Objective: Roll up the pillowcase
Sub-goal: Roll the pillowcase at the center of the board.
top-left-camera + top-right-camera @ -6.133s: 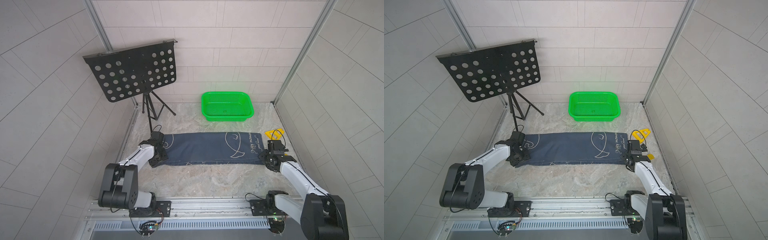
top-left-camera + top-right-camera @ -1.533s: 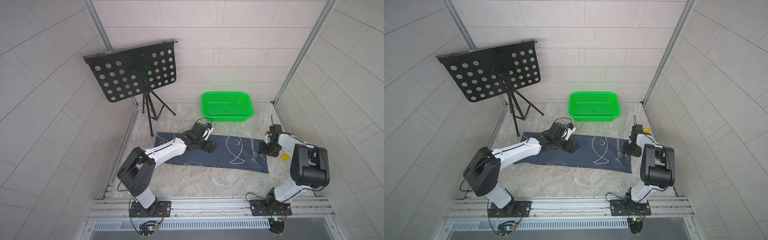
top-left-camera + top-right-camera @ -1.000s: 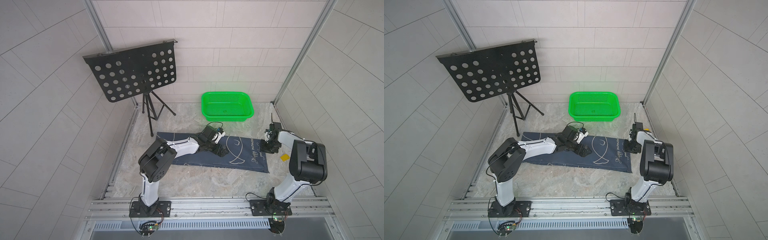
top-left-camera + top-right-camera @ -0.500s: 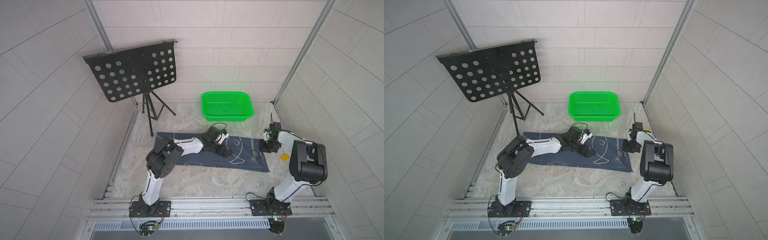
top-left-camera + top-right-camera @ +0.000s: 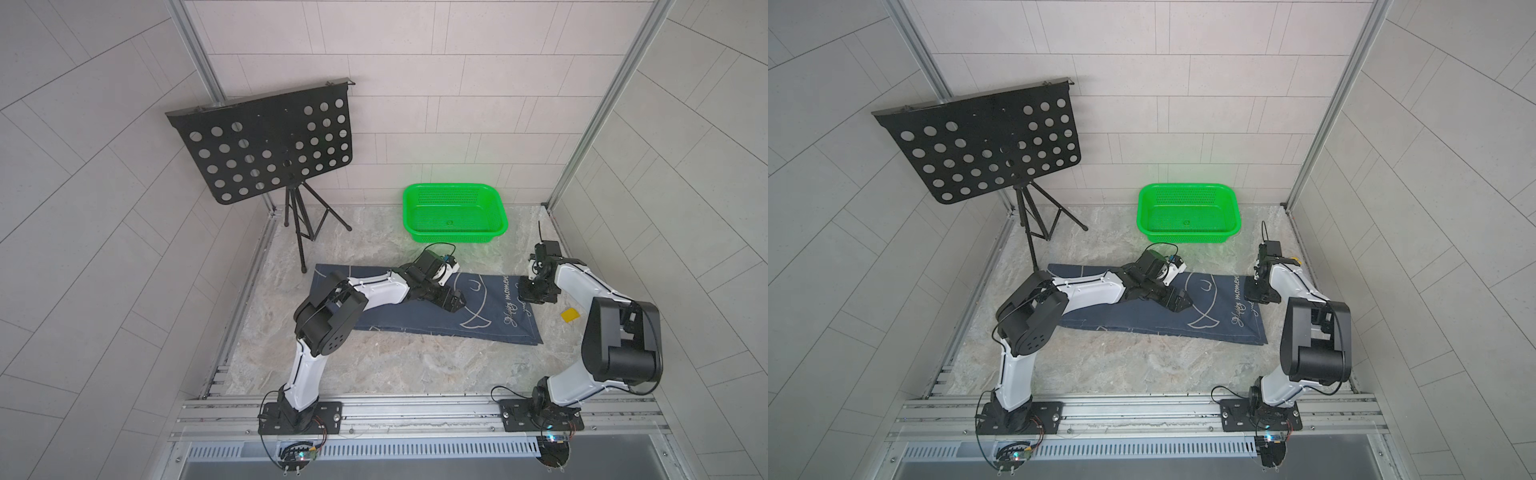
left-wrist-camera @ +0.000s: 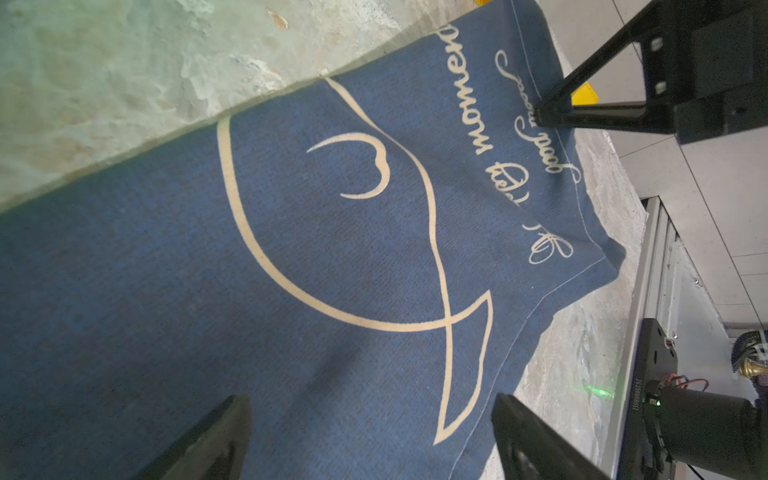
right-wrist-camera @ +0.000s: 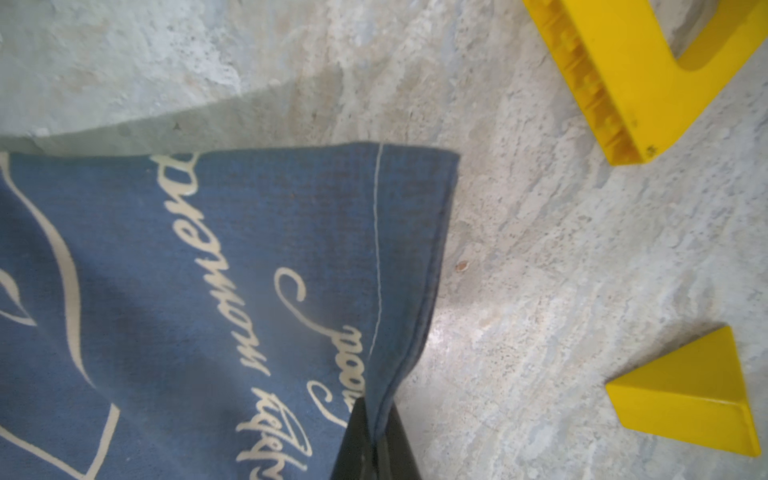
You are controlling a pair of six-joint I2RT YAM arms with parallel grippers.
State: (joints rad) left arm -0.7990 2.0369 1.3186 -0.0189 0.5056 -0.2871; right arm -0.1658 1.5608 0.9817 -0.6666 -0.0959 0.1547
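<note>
Navy denim-like pillowcase (image 5: 490, 305) with pale whale drawings lies flat on the marbled tabletop (image 5: 395, 365); the right gripper (image 7: 370, 409) has just pinched its stitched end hem, likely readying the roll. The left gripper (image 6: 368, 415), now mid-cloth, holds its fingers spread; both wrist views show the pinch.

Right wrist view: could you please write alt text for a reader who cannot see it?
The right pincer is shut on the stitched edge of a blue pillowcase with cream cursive writing. The cloth lies on a marbled table, with a yellow wedge and another yellow piece apart from it.
</note>
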